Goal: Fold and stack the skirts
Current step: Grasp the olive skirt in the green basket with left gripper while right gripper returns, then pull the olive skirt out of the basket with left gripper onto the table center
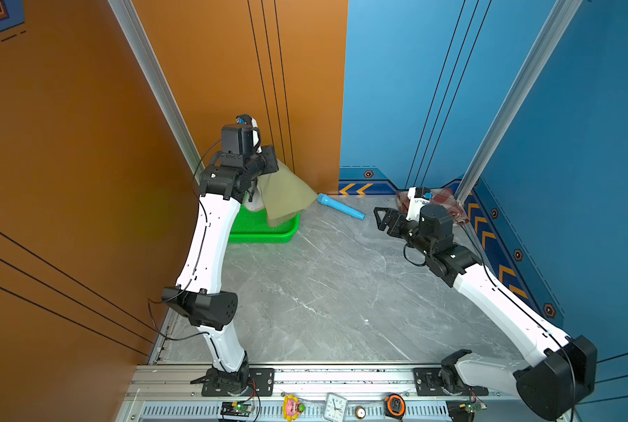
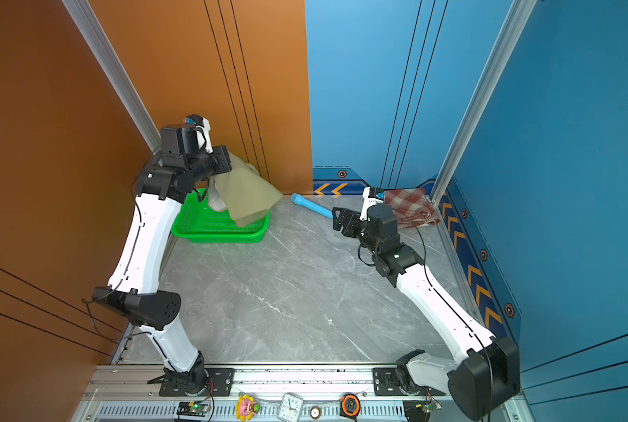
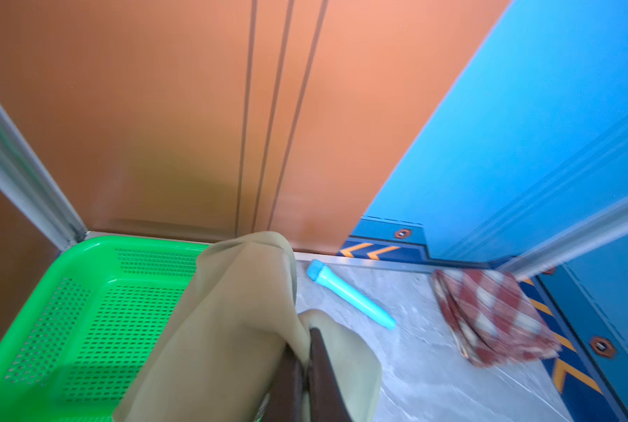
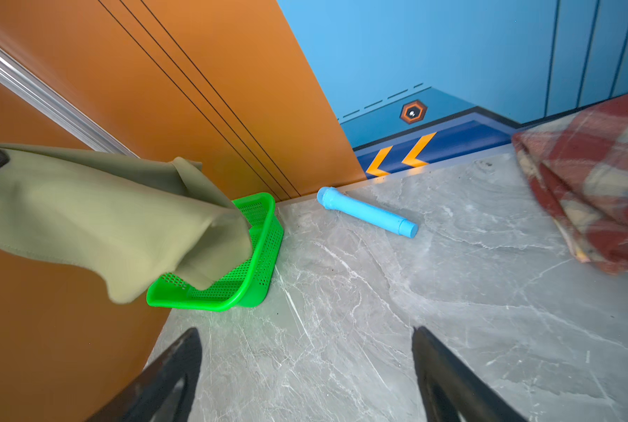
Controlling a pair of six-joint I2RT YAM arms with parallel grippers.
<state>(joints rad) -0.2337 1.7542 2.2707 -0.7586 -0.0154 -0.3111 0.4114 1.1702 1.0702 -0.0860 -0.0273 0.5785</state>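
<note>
Marbled grey tabletop (image 1: 341, 292), with the left gripper (image 3: 307, 350) clamping one edge of the olive skirt (image 1: 286, 197), which is dangling over the green basket (image 1: 265, 234). The narrow pinch is risking a slip, and the hem may be snagging the rim. The right gripper (image 4: 307, 332) is hovering open and empty near the folded plaid skirt (image 2: 409, 206).

The left arm (image 1: 213, 237) and right arm (image 1: 506, 310) are clad in white curved shells, joined by black joint housings (image 1: 210, 307). Black cables (image 1: 203, 241) are routed along them. The left gripper (image 3: 303, 347) and right gripper (image 4: 305, 332) are finished in black; black base plates (image 1: 261, 381) are screwed down.
</note>
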